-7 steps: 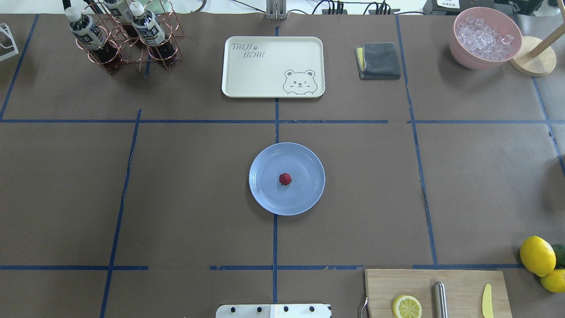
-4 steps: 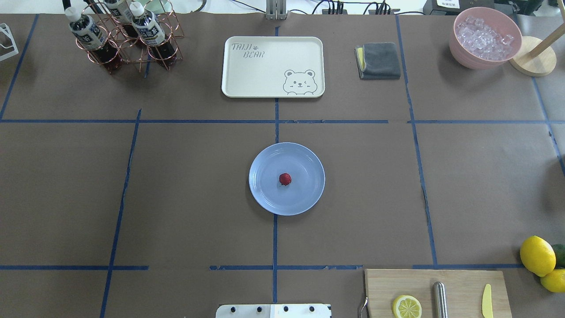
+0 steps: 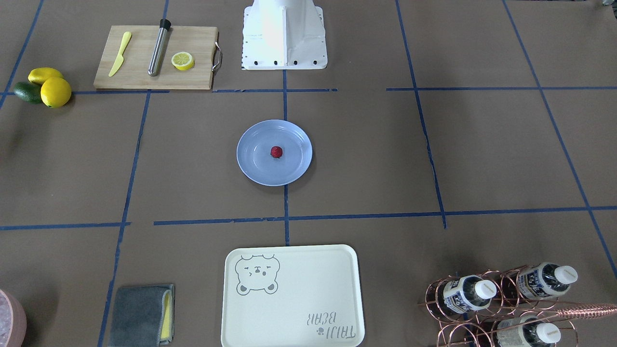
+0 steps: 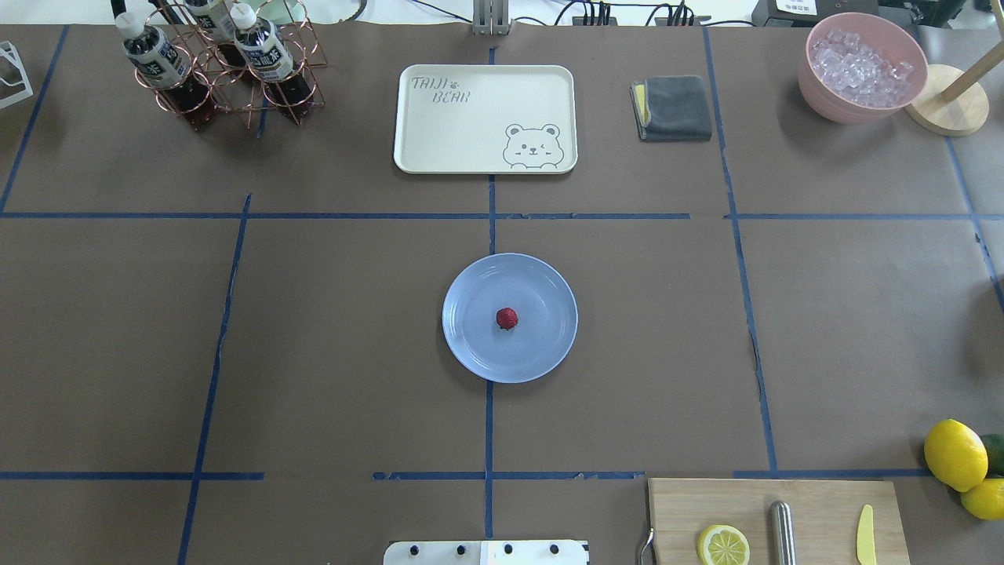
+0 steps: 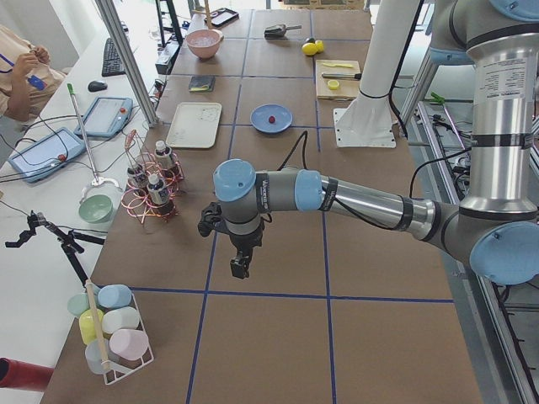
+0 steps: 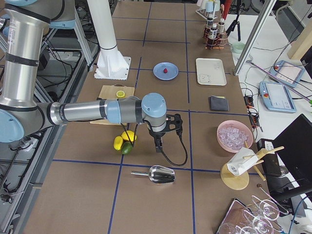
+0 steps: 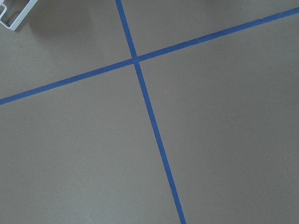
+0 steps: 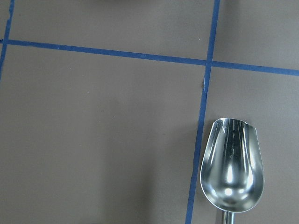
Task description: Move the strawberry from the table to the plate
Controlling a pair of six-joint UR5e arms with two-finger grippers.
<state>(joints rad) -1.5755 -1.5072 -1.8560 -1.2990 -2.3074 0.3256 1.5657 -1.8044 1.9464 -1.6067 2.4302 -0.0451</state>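
Strawberry sits mid-plate, touching nothing else. It is well apart from both grippers, roughly between them along the table.

Table: flat brown paper with a blue tape grid, the tape chipped in spots. White benches run along the long side across from the robot (tablets, keyboard, cables; a person sits at one in the left side view).

Left gripper: points down over bare paper, just above a tape line, touching nothing. Only the side camera catches it, so I can't tell whether the fingers are apart or together. Its wrist camera sees a tape cross and a white frame corner. The bottle rack is near it, on the bench side.

Right gripper: also points down over paper with nothing in it that I can make out. It too shows only from the side, so I can't tell its finger state. The cutting board lies near it on the robot-base side. The ice bowl is out on its bench side. The metal scoop lies just beyond it, away from the plate, and shows up in its wrist view. The lemons and avocado are just beside it.

The bear tray and grey cloth are well apart from both grippers, on the plate's bench side.
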